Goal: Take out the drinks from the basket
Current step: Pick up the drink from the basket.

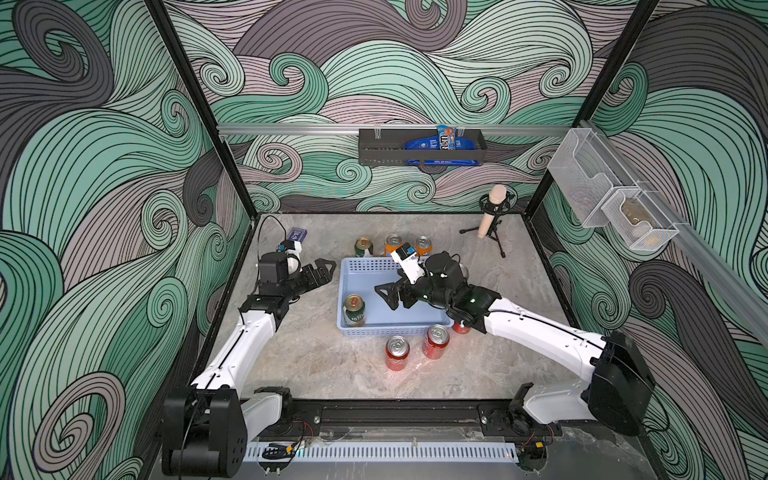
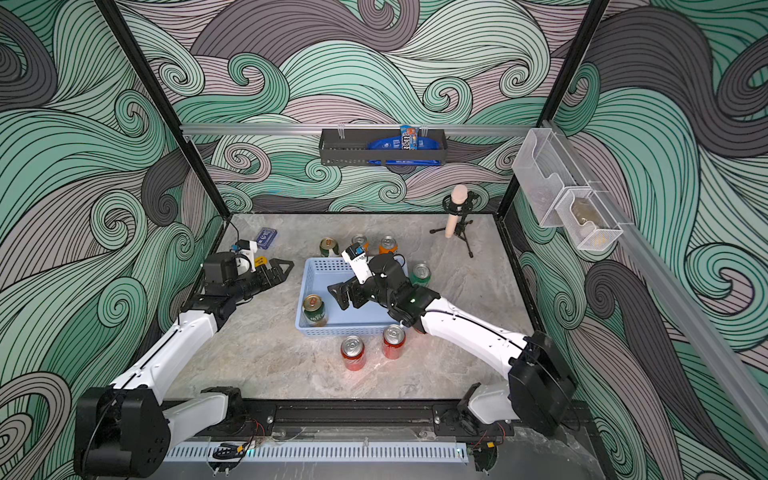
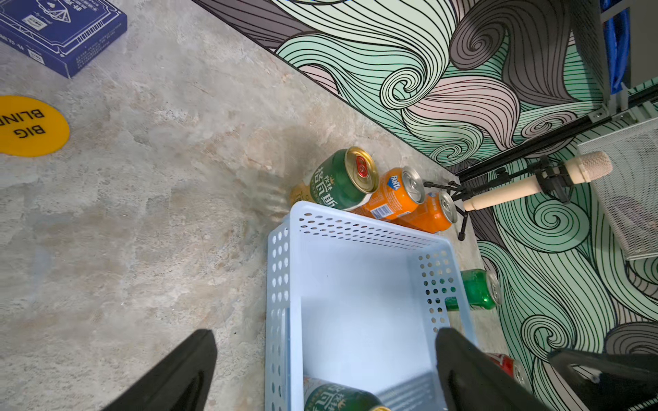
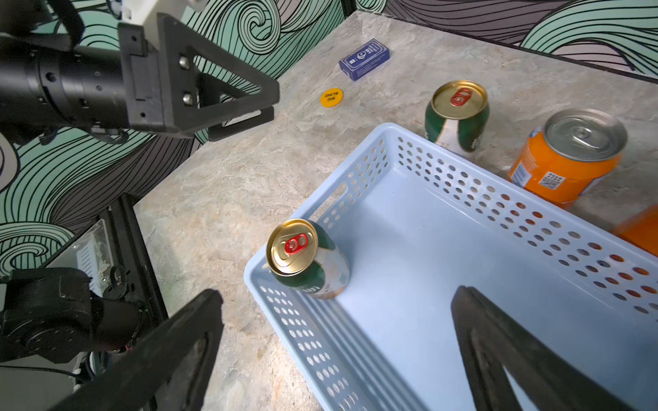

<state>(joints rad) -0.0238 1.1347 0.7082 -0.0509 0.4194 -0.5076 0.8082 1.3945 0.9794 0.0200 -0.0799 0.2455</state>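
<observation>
**Top views.** Basket (image 1: 386,331): light blue, centre of frame on the worktop (image 1: 316,365). In both top views it holds one upright gold-topped can (image 1: 354,309) in its lower-left corner. Just above the basket: second gold-topped can (image 1: 363,246), left orange can (image 1: 392,243), right orange can (image 1: 423,245). Just below it: left red can (image 1: 397,353), middle red can (image 1: 435,341), and third red can (image 1: 461,327), half hidden under the right arm (image 1: 540,332). In a top view, bright green can (image 2: 420,274) stands right of the basket. Right gripper (image 1: 384,297) is over the basket. Left gripper (image 1: 328,268) is left of it.

**Left wrist.** Fingers (image 3: 171,373) spread and empty, one over bare worktop, one over the basket. Blue card box (image 3: 64,32) and yellow disc (image 3: 32,126) lie on the worktop.

**Right wrist.** Fingers (image 4: 160,356) spread wide and empty. The gold-topped can stands in the basket corner beyond them, untouched.
</observation>
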